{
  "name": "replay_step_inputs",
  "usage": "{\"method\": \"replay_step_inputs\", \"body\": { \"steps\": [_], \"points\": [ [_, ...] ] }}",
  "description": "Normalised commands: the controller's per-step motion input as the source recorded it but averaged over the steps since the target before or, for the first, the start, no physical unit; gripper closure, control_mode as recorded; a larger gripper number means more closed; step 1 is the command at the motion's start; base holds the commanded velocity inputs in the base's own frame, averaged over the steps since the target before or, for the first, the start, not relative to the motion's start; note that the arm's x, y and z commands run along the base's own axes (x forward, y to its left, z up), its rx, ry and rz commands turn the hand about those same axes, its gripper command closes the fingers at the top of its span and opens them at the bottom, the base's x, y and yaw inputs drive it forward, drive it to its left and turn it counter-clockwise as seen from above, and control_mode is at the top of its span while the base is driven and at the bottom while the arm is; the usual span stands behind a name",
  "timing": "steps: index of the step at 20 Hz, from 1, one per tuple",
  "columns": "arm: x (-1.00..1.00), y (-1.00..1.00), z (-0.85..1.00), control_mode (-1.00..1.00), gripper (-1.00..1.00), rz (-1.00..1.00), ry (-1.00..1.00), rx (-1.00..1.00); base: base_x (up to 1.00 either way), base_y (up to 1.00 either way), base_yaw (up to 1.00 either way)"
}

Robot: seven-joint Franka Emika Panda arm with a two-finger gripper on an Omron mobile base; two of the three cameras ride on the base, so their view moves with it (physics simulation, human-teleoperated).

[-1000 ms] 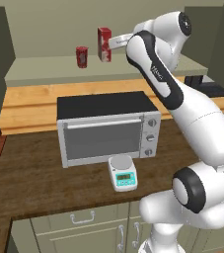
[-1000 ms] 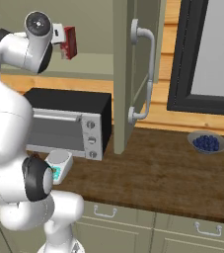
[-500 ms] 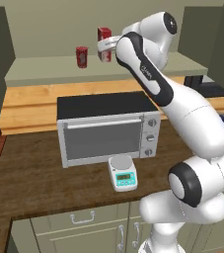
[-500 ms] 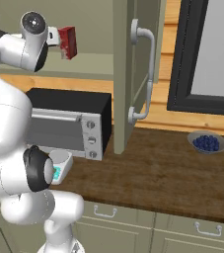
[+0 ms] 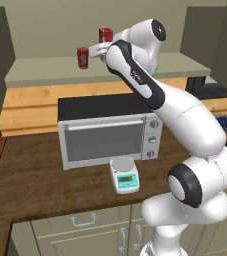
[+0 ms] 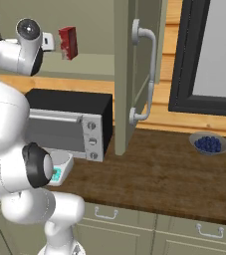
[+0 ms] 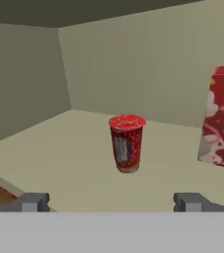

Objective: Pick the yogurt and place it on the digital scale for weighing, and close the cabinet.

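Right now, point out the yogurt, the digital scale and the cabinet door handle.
yogurt [image 7: 127, 143], hand view, middle of the cup's side.
digital scale [image 5: 122, 165], left base view, grey weighing plate.
cabinet door handle [image 6: 152, 74], right base view, upper part of the bar.

A short red cylindrical yogurt cup [image 7: 127, 143] stands upright, frame centre, on the olive-green cabinet's shelf [image 7: 74, 153]. The small white digital scale [image 5: 123, 175] sits lower centre.

A silver toaster oven [image 5: 107, 136] with a black top sat on the dark wooden counter [image 6: 174, 174], its glass door shut and its knobs at the right. A tall red-and-white carton [image 7: 219, 116] stood upright on a shelf, and a grey bowl of blueberries [image 6: 208, 144] rested near a dark-framed window [image 6: 214, 55]. Pale green drawers [image 5: 80, 227] with curved handles ran below the counter.
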Motion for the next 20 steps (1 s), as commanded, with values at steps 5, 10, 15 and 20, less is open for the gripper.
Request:
{"method": "replay_step_inputs", "body": {
  "steps": [5,10,15,20],
  "points": [
    [0.18,0.04,-0.05,-1.0,-1.0,0.0,0.0,0.0,0.0,0.0,0.0],
    [0.19,0.04,-0.05,-1.0,-1.0,0.0,0.0,0.0,0.0,0.0,0.0],
    [0.23,0.09,0.0,-1.0,-1.0,0.0,0.0,0.0,0.0,0.0,0.0],
    [0.23,0.23,0.0,-1.0,-1.0,0.0,0.0,0.0,0.0,0.0,0.0]
  ]
}}
